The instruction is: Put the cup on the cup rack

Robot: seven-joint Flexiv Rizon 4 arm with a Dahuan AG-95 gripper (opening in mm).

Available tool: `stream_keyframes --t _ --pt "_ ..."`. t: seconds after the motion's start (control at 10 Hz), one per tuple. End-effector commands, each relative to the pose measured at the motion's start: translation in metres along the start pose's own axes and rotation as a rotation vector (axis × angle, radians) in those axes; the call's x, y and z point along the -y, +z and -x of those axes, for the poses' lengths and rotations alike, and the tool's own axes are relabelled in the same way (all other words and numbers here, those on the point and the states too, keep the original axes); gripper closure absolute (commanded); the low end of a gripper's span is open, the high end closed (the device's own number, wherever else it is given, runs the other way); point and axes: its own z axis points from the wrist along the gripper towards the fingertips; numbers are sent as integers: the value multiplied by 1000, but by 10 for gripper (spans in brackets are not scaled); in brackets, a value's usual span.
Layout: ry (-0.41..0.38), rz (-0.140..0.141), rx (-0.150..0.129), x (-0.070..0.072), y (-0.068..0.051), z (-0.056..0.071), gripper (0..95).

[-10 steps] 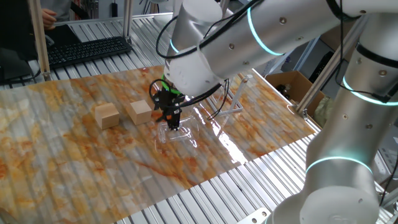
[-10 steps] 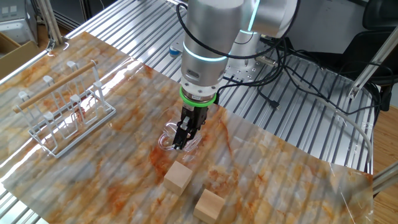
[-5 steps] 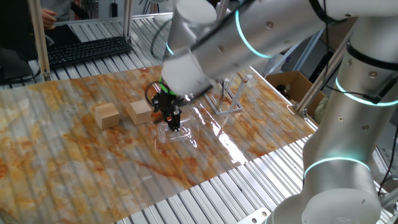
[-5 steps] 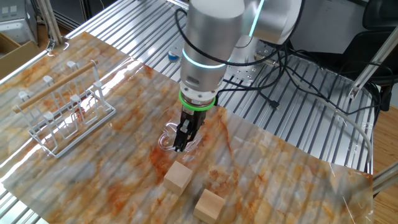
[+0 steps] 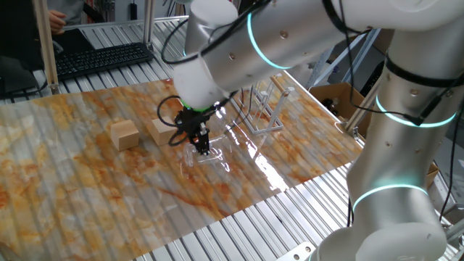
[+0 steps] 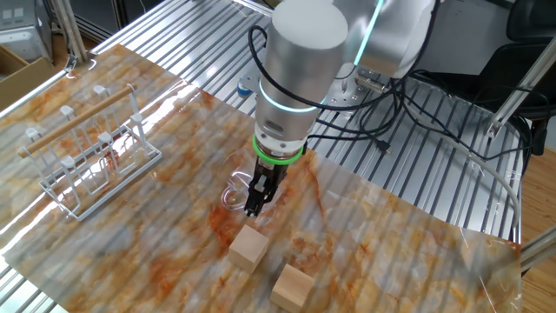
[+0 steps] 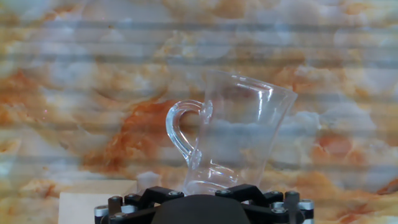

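Observation:
The clear cup [image 6: 234, 196], with a loop handle, lies on the marbled sheet. It also shows in both fixed views [image 5: 212, 154] and fills the hand view [image 7: 239, 130], handle to the left and wide rim far from the camera. My gripper [image 6: 253, 206] points down with its fingers wide open above the cup; it also shows in both fixed views [image 5: 204, 150]. In the hand view its spread fingers show at the bottom edge, either side of the black housing [image 7: 199, 208]. The cup rack [image 6: 91, 148] stands apart at the sheet's left, and in one fixed view [image 5: 264, 109] behind the arm.
Two tan wooden cubes [image 6: 249, 247] [image 6: 293, 286] sit close in front of the cup; they also show in both fixed views [image 5: 125, 134] [image 5: 164, 130]. A keyboard [image 5: 101, 58] lies at the back. A cardboard box [image 5: 341, 98] sits beside the table. Cables [image 6: 391, 104] trail behind the arm.
The arm's upper links have swung to the left and the wrist has turned. The gripper and the cup have stayed at the same spot on the sheet.

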Motion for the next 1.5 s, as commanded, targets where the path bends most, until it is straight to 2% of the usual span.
stream_keyframes --t 0.1,0.3,0.4,0.5,0.9,1.0,1.1,1.2,1.3,1.4,1.5 --pt "-3 -6 12 -2 0 0 0" --pt "-9 -14 21 -2 0 0 0" --pt "-20 -36 20 -2 -2 -1 0" --pt "-22 -43 17 -2 -5 -1 0" --pt "-53 -58 29 3 -3 -6 0" --pt "-53 -54 20 6 -1 -8 0" --pt "-64 -56 12 6 -1 -8 190" --pt "-84 -56 11 5 -1 -8 190" --pt "-101 -58 13 5 -1 -8 380" --pt "-112 -60 10 5 -1 -8 380" --pt "-126 -65 5 5 -1 -8 760"
